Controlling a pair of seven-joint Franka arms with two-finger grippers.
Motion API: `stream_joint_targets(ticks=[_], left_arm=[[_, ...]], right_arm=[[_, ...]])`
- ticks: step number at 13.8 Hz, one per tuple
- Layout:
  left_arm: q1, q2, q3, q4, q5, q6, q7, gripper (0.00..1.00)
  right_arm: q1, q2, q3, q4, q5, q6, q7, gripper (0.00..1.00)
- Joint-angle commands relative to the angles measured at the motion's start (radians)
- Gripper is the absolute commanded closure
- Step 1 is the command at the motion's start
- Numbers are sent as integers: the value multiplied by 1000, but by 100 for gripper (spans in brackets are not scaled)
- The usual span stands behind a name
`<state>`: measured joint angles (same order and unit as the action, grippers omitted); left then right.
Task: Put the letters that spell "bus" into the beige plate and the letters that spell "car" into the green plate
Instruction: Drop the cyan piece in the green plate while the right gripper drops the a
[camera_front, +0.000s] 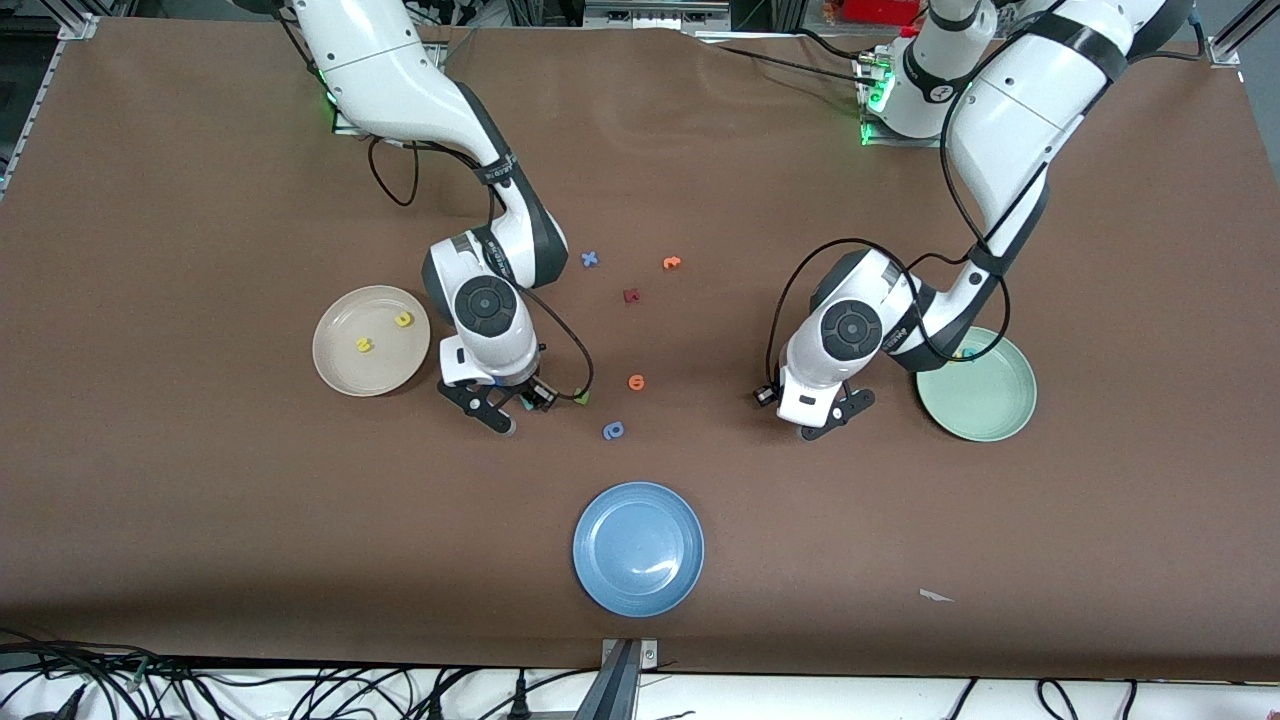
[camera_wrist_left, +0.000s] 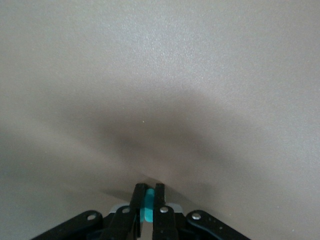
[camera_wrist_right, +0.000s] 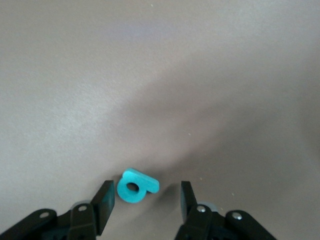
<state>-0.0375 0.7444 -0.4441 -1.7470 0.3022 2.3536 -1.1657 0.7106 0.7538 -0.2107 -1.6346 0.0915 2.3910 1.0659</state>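
The left pincer (camera_front: 838, 418) sits low over the tabletop (camera_front: 200, 520) beside the green plate (camera_front: 985, 405), its jaws pinched tight on a thin teal letter (camera_wrist_left: 148, 209) whose shape cannot be told in the left wrist view. The right pincer (camera_front: 512, 407) is down at the tabletop just beside the beige plate (camera_front: 345, 375), its jaws apart with the teal "b" (camera_wrist_right: 137, 185) lying flat between them, touching neither. Two yellow letters (camera_front: 403, 320) lie in the beige plate, apart from each other; which is the "u" and which the "s" is too small to tell. A yellow and a teal speck (camera_front: 967, 354) show in the green plate at the edge of the left arm. On the bare tabletop between the arms lie a blue "x" (camera_front: 590, 259), two orange letters (camera_front: 672, 263), a dark red letter (camera_front: 631, 296), a green letter (camera_front: 581, 398) and a periwinkle round letter (camera_front: 613, 431). The blue plate (camera_front: 638, 548) lies nearest the front camera. No brand or label can be read
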Motion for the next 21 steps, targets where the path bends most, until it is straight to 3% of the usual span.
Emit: stream_joint_targets(ticks=[1, 4, 8, 11, 15, 21], left_arm=[[7, -5, 4, 26, 28, -20, -17, 100], [60, -78, -14, 30, 20, -162, 21, 100], [267, -183, -133, 29, -89, -392, 281, 100], [378, -212, -139, 29, -89, -546, 487, 100], [507, -201, -134, 26, -69, -557, 695, 100], [538, -73, -122, 21, 54, -399, 690, 100]], right_arm=[[-11, 32, 4, 15, 23, 48, 22, 38], [-5, 39, 7, 13, 45, 60, 23, 42], [0, 39, 8, 13, 57, 62, 23, 46], [3, 39, 8, 13, 57, 62, 23, 55], [3, 36, 8, 13, 56, 62, 19, 77], [-5, -28, -18, 16, 37, -11, -24, 78]])
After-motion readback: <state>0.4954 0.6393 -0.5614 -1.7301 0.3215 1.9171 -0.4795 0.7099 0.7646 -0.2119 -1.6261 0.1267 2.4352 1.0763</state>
